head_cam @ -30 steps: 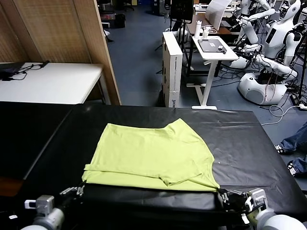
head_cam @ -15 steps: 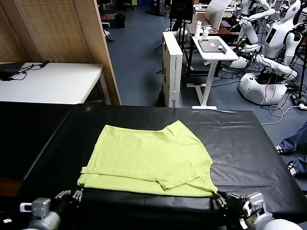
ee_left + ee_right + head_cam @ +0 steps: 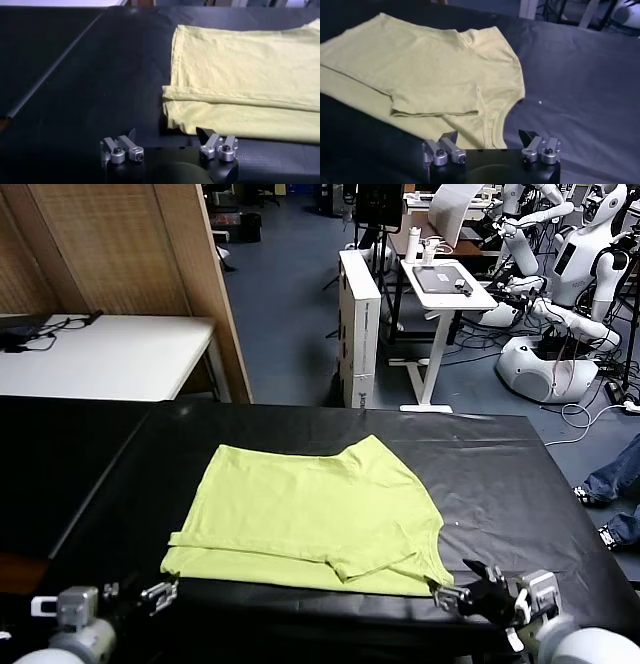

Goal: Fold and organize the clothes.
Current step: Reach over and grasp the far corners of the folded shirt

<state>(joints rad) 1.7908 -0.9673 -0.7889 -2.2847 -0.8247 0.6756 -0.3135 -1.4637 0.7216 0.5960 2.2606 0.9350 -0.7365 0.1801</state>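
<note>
The clothes are one lime yellow-green T-shirt (image 3: 310, 514), flat on the black table covering (image 3: 520, 484), with its near edge doubled over and a sleeve folded in. My left gripper (image 3: 160, 592) is open just off the shirt's near left corner, holding nothing. My right gripper (image 3: 462, 586) is open at the near right corner, also holding nothing. In the left wrist view the shirt's folded hem (image 3: 245, 75) lies just beyond the open left gripper (image 3: 167, 134). In the right wrist view the neckline and folded sleeve of the shirt (image 3: 435, 75) lie in front of the open right gripper (image 3: 488, 135).
A white table (image 3: 110, 354) and a wooden partition (image 3: 130, 244) stand at the back left. Beyond the table's far edge are a tall white box (image 3: 358, 324), a small white stand (image 3: 445, 284) and other robots (image 3: 560, 294).
Both grippers have opened and let go of the shirt's near corners. Before that the near edge slid a little toward me. The grippers now sit slightly back from the fabric.
</note>
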